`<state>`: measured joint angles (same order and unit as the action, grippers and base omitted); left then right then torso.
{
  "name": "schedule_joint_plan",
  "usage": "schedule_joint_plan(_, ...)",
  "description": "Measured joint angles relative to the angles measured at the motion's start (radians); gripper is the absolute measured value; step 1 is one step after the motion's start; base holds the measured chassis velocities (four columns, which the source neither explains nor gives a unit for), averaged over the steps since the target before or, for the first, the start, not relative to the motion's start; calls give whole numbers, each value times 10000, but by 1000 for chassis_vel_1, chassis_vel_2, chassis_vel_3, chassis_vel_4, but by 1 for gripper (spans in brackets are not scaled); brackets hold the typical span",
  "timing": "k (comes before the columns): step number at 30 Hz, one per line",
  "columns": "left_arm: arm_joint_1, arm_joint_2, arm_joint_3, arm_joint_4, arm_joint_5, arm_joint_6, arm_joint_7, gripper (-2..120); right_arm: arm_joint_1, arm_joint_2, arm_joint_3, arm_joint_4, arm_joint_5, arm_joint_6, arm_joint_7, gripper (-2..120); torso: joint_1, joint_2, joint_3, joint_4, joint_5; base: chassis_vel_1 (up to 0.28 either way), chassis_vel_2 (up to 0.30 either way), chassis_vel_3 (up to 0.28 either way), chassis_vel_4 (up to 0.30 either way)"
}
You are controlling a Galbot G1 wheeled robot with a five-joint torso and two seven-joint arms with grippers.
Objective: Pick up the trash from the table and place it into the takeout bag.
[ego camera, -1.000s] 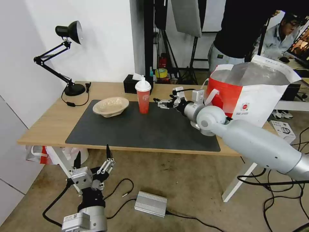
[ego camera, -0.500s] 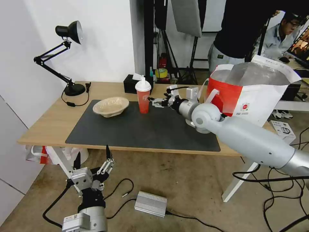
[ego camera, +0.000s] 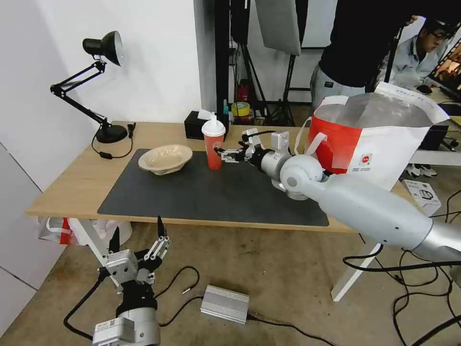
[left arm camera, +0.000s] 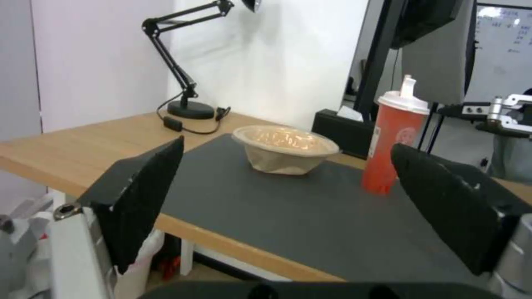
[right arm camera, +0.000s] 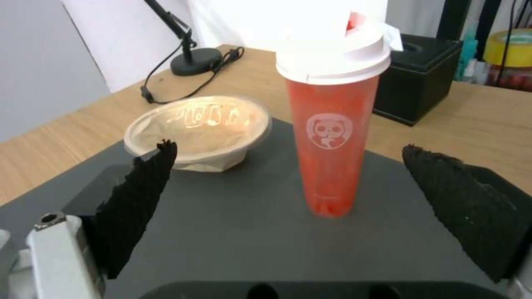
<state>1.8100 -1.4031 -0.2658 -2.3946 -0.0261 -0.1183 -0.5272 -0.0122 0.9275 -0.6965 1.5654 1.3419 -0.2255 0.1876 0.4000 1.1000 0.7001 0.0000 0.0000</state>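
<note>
Two pieces of trash stand on the dark grey mat [ego camera: 216, 192] of the table [ego camera: 72, 185] in our head view: a red drink cup [ego camera: 213, 144] with a white dome lid, upright, and a shallow beige pulp bowl [ego camera: 165, 159] to its left, the two set apart. Our right hand [ego camera: 224, 154] reaches across the mat with its fingers spread, the tips just beside the cup on its right side; we cannot tell whether they touch it. The takeout bag [ego camera: 379, 144] stands open at the right end of the table, its silver lining showing, behind our right arm. A black tissue box [ego camera: 195, 126] sits behind the cup and a black desk lamp [ego camera: 98, 77] stands at the far left corner. Our left hand [ego camera: 139, 240] is held level in front of the table, higher than its top, fingers spread and holding nothing.

In our left wrist view, the left hand [left arm camera: 288, 195] frames the table edge between its two dark, wide-apart fingers. The pulp bowl [left arm camera: 285, 149] and the drink cup [left arm camera: 395, 143] stand on the mat beyond, and the right hand [left arm camera: 488, 116] shows just beside the cup.

In our right wrist view, the cup [right arm camera: 331, 124] stands upright between the two spread fingers of the right hand [right arm camera: 310, 211], neither finger touching it. The pulp bowl [right arm camera: 198, 131] lies near it on the mat, the tissue box [right arm camera: 418, 77] behind.
</note>
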Motion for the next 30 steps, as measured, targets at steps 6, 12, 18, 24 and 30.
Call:
schedule_joint_plan(6,-14,5,-8,3,-6,0,-7,100,67,227,-19,-214,61,-117,-19,100,0,0,-1,1,0,0,0,0,0)
schedule_joint_plan(12,-27,7,-9,9,-19,0,-10,100,153,410,-65,-433,91,-147,-18,100,0,0,-1,0,-1,0,0,0,0)
schedule_joint_plan(18,-47,6,-1,20,-29,0,-12,100,203,623,-73,-634,150,-184,-20,100,0,0,-1,0,0,0,0,0,0)
schedule_joint_plan(24,-69,9,16,35,-45,0,-13,100,256,777,-107,-822,154,-236,-31,100,0,0,0,0,0,0,0,0,0)
schedule_joint_plan(30,-92,10,56,60,-52,0,-12,100,355,922,-139,-1105,150,-265,-41,100,0,0,0,0,0,0,0,0,0)
